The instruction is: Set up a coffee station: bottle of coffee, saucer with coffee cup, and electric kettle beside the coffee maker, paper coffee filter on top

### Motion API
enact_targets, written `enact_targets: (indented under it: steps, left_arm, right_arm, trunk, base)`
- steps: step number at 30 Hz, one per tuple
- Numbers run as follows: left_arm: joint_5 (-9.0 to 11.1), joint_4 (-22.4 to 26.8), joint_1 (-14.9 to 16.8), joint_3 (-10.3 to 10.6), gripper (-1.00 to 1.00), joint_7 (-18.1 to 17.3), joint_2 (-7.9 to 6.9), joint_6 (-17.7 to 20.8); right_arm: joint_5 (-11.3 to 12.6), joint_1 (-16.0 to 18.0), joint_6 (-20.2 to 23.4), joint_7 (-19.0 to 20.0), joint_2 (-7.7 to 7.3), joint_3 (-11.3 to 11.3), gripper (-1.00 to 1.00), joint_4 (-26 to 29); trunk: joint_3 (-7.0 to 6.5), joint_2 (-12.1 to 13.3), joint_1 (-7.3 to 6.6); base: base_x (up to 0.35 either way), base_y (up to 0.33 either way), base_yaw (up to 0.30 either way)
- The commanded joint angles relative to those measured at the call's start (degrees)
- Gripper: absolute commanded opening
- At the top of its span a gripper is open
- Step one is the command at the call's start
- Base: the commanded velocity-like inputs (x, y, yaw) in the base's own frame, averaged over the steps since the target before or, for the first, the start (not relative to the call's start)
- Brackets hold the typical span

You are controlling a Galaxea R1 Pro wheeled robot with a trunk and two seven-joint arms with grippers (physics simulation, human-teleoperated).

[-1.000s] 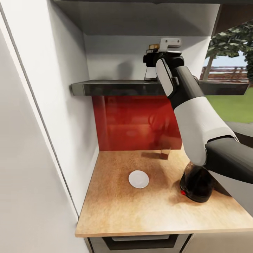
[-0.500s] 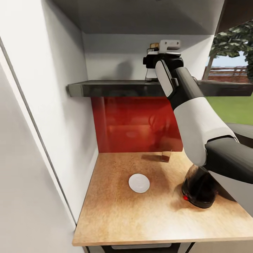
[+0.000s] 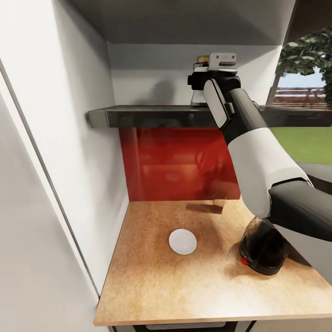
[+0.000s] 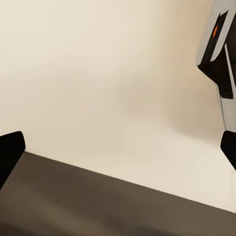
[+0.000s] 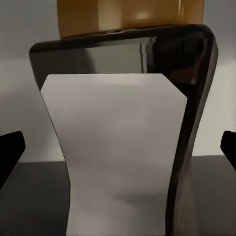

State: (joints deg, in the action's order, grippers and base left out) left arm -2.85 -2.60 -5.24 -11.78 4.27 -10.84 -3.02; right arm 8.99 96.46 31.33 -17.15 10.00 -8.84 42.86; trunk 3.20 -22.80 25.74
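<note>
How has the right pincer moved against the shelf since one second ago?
Hardly at all. The right pincer stays at the bottle above the shelf; the small shift of the picture is the camera's.

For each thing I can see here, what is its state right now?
bottle of coffee: upright on the shelf, between the open fingertips, not gripped.
right end effector: open, raised to the shelf at the bottle.
left end effector: open, holding nothing.
saucer: flat on the countertop, nothing on it.
coffee maker: upright on the countertop, partly hidden by the right arm.
</note>
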Motion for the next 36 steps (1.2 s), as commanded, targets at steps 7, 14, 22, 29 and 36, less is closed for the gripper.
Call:
enact_targets:
  steps: [7,14,22,29,36]
  left_arm:
    - [-0.3,-0.1,0.1,-0.3,1.0,0.1,-0.01,-0.3]
    - [-0.3,-0.1,0.1,-0.3,1.0,0.2,-0.05,-0.3]
    - [-0.3,-0.1,0.1,-0.3,1.0,0.2,-0.02,-0.3]
    - [-0.3,-0.1,0.1,-0.3,1.0,0.1,-0.02,-0.3]
    - [-0.3,-0.1,0.1,-0.3,1.0,0.1,-0.01,-0.3]
  right_arm:
    - [0.5,0.0,0.1,-0.5,0.0,-0.1,1.0,0.0]
    - [0.5,-0.1,0.1,-0.5,0.0,-0.1,1.0,-0.8]
    - [0.5,-0.1,0.1,-0.5,0.0,-0.1,1.0,-1.1]
    - [0.5,-0.1,0.1,-0.4,0.0,-0.1,1.0,-1.1]
    - [0.5,-0.2,0.1,-0.4,0.0,-0.1,1.0,-2.5]
  trunk:
    - [0.11,-0.1,0.04]
    - [0.11,-0.1,0.04]
    - [0.11,-0.1,0.04]
    - [0.11,-0.1,0.04]
    - [0.11,-0.1,0.04]
  base:
    - [0.049,0.0,0.0]
    - [0.003,0.0,0.0]
    - [0.0,0.0,0.0]
    - [0.049,0.0,0.0]
    - [0.034,0.0,0.0]
